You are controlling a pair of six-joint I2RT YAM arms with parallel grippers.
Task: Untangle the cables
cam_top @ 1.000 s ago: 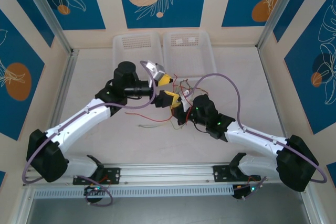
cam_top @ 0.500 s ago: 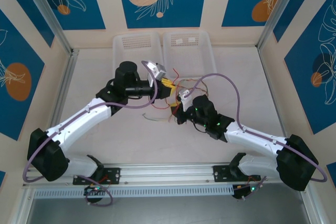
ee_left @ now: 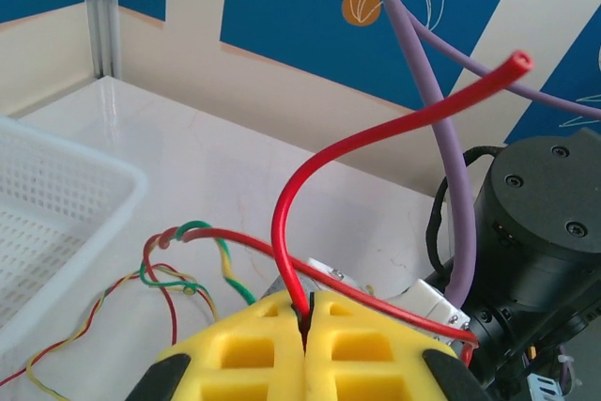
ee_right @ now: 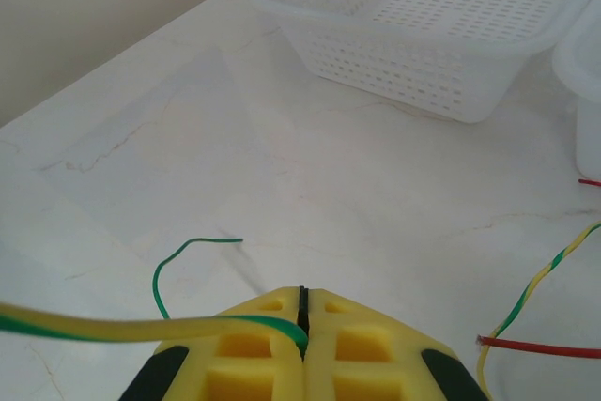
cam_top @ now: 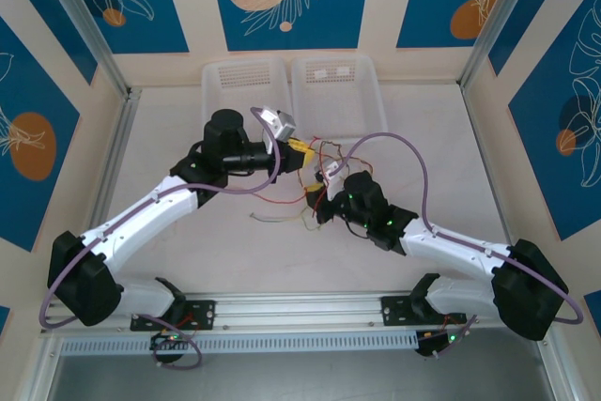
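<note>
left gripper (ee_left: 305, 318) is clamped on a red cable (ee_left: 376, 133), which rises from its jaws and arcs right, cut end pointing up-right. right gripper (ee_right: 302, 315) pinches a green-yellow cable (ee_right: 113, 329) running left, nearly level. the tangled cables (cam_top: 329, 150) lie mid-table, near the white baskets (cam_top: 333, 100).

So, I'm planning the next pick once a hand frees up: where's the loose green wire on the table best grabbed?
Probably on the open curve of the green wire, near its free tip: it sits over bare table, apart from the others. Come straight down, closing across the curve. Its other end runs in by the right hand, shut on a yellow-green wire: too crowded.
</note>
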